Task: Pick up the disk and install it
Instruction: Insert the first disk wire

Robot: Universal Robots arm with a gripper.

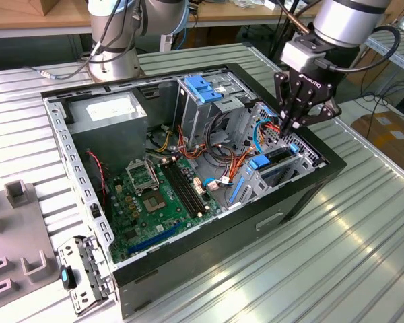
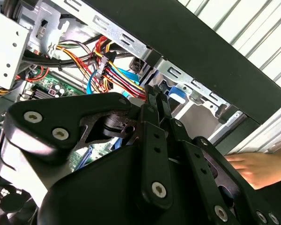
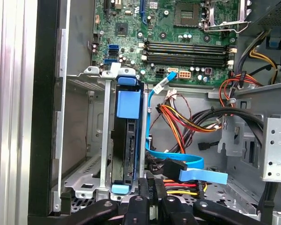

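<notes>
The disk (image 3: 127, 140) stands on edge in the drive bay at the case's front corner, with blue plastic rails at both ends. In the exterior view the disk (image 1: 277, 158) sits low in that bay on the exterior view's right. My gripper (image 1: 288, 126) hangs just above the disk's far end, close to the red and blue cables. Its fingers are nearly closed, most likely with something thin between them. In the first wrist view the gripper (image 3: 150, 185) sits beside the disk's blue end tab (image 3: 121, 189).
The open black computer case (image 1: 303, 195) lies on a slatted metal table (image 1: 363, 256). Inside are a green motherboard (image 1: 155, 195), a grey power-supply box (image 1: 111, 111), a metal cage with a blue latch (image 1: 203, 87) and bundled cables (image 3: 187, 119). A person's hand (image 2: 257, 166) rests beside the case.
</notes>
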